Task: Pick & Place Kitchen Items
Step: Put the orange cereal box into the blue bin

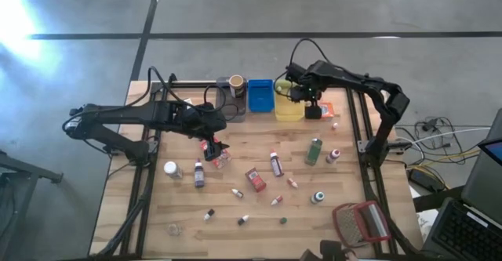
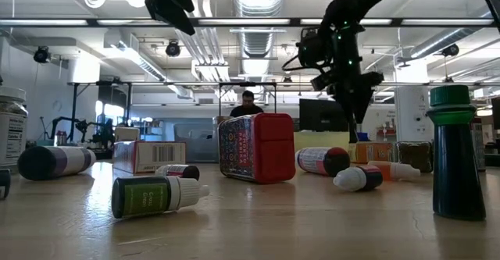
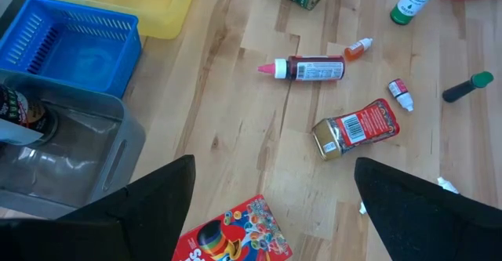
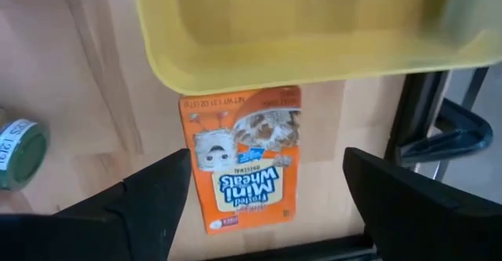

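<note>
right claw [image 1: 302, 95] | hanging with jaws spread, gripping nothing, beside yellow bin [image 1: 288, 106] | orange cereal box [image 4: 241, 157] is lying flat on table below my fingers, at bin's 3 o'clock

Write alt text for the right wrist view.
An orange Frosted Mini Wheats box lies flat on the wooden table, one end under the rim of a yellow bin. The right gripper hangs open above the box.

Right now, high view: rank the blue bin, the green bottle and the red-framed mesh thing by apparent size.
1. Red-framed mesh object, at the table's near right corner.
2. Blue bin. It looks clearly smaller than the mesh object.
3. Green bottle, clearly the smallest.
</note>
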Robot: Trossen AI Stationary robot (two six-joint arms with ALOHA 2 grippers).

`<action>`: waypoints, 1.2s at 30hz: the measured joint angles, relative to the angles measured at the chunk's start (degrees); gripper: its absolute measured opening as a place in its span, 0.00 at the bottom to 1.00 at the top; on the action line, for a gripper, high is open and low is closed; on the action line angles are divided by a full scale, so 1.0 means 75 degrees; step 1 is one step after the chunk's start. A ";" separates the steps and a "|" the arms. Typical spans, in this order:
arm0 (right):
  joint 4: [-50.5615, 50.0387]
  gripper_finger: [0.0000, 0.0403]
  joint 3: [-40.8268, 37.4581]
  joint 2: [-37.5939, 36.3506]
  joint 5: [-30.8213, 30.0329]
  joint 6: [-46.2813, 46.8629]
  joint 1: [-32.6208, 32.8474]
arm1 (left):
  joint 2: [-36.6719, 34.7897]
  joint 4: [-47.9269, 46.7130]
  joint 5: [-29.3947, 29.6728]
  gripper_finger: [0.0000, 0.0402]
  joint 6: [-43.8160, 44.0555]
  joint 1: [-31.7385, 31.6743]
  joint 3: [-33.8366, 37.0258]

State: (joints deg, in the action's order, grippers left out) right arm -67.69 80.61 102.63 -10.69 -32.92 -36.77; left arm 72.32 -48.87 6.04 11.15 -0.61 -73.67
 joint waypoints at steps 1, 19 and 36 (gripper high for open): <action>0.0100 0.83 -0.0083 -0.0006 -0.0001 -0.0042 0.0000 | -0.0001 0.0002 0.0000 0.88 0.0002 0.0001 0.0000; 0.1340 0.91 -0.1281 -0.0023 0.0004 -0.0342 -0.0155 | -0.0001 -0.0001 0.0000 0.88 0.0000 0.0000 0.0000; 0.1407 0.91 -0.1437 -0.0056 0.0044 -0.0356 -0.0417 | 0.0000 -0.0001 -0.0002 0.88 0.0002 0.0000 0.0000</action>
State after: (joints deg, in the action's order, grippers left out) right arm -57.14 69.83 102.21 -10.36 -35.59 -39.90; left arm 72.32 -48.88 6.03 11.16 -0.61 -73.67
